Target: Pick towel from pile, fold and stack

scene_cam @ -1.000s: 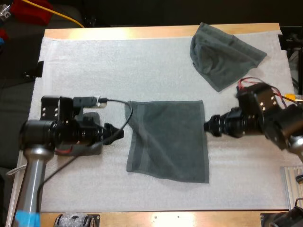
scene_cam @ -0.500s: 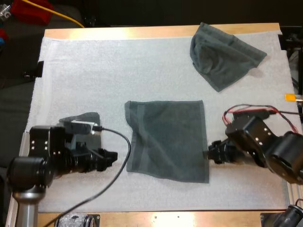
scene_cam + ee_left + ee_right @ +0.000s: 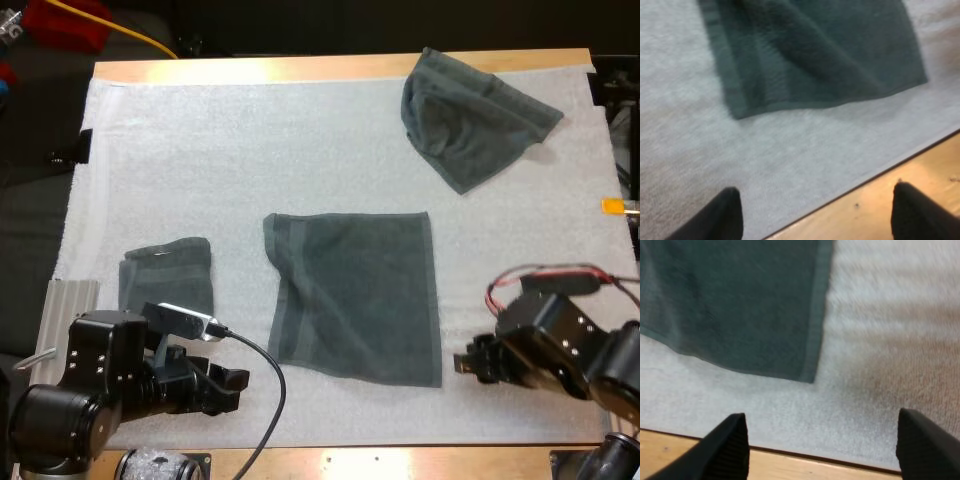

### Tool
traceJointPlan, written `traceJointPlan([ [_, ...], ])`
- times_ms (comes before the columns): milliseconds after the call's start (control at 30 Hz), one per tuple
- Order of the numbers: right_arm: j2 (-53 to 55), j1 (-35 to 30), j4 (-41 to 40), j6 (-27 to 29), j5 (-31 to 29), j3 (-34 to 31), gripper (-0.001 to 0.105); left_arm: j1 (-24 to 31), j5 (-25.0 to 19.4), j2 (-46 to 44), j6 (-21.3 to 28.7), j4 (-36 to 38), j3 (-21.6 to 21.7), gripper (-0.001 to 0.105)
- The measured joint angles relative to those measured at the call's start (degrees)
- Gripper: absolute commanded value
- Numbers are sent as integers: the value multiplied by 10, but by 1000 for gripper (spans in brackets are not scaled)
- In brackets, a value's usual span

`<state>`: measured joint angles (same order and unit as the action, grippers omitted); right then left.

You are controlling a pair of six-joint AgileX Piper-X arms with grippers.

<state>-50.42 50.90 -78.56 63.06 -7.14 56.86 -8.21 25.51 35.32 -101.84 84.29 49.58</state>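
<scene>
A dark grey-green towel (image 3: 355,295) lies spread flat on the middle of the mat. Its near left corner (image 3: 740,107) lies ahead of my left gripper (image 3: 232,385), which stands open and empty at the mat's front edge. My right gripper (image 3: 468,362) is open too, just right of the towel's near right corner (image 3: 807,375). A crumpled towel (image 3: 470,115) sits at the far right. A small folded towel (image 3: 167,275) rests at the left, beyond my left arm.
The wooden table edge (image 3: 900,195) runs just below both grippers. A ribbed metal plate (image 3: 68,305) lies at the mat's left edge.
Both arms have drawn back toward the table's front edge, from the towel's sides to its near corners. The folded towel at the left is now uncovered.
</scene>
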Motion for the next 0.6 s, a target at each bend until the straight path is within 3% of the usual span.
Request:
traceJointPlan([
  [200,43,0,67,-9,13,-96,61,0,-56,0,0,5,-1,60],
  [367,46,0,155,-25,54,-166,61,0,-59,0,0,5,-1,60],
  [600,46,0,283,-96,86,-264,61,0,-59,0,0,5,-1,60],
])
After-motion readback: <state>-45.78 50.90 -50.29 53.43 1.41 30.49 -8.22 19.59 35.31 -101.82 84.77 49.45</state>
